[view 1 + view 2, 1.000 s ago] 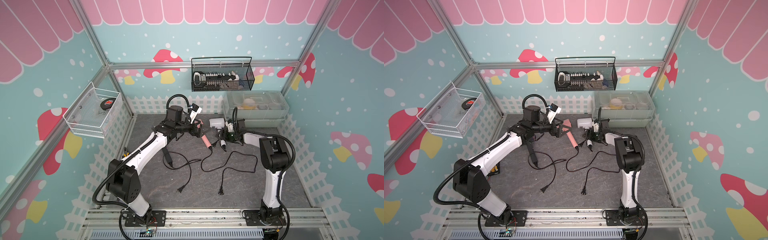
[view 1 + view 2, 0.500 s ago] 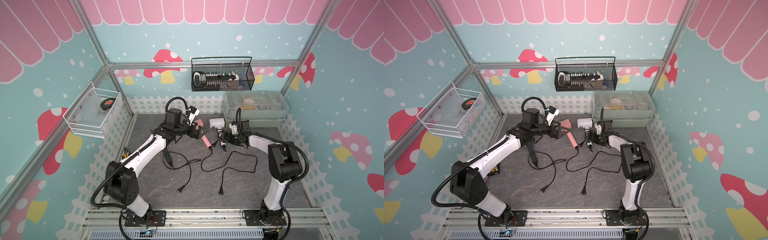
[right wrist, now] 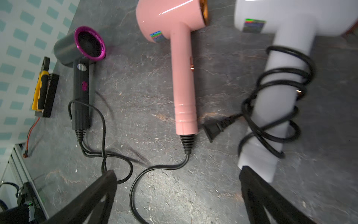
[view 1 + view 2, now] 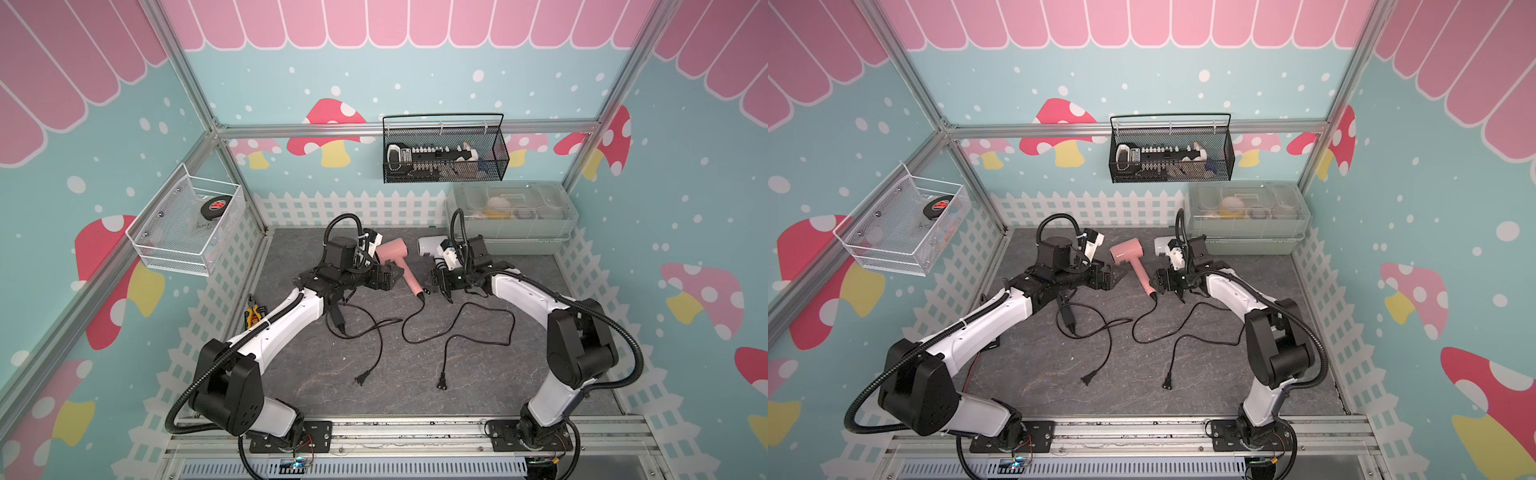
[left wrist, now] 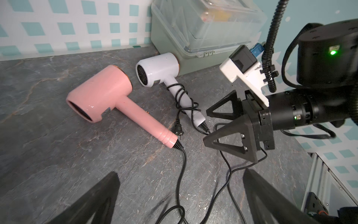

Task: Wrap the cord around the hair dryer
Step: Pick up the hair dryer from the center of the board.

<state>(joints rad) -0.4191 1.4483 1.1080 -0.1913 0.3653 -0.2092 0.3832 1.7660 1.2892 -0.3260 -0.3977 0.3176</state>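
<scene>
White dryer (image 5: 157, 69) cord (image 3: 282, 72) coiled round handle: done. Pink dryer (image 5: 104, 91), dark dryer (image 3: 81, 64) cords (image 3: 160, 167) loose, unwrapped. Left gripper (image 4: 395, 276), right gripper (image 5: 207, 126) spread, empty.

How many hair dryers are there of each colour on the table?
Pink hair dryer: 1
White hair dryer: 1
Black and purple hair dryer: 1
Total: 3
</scene>
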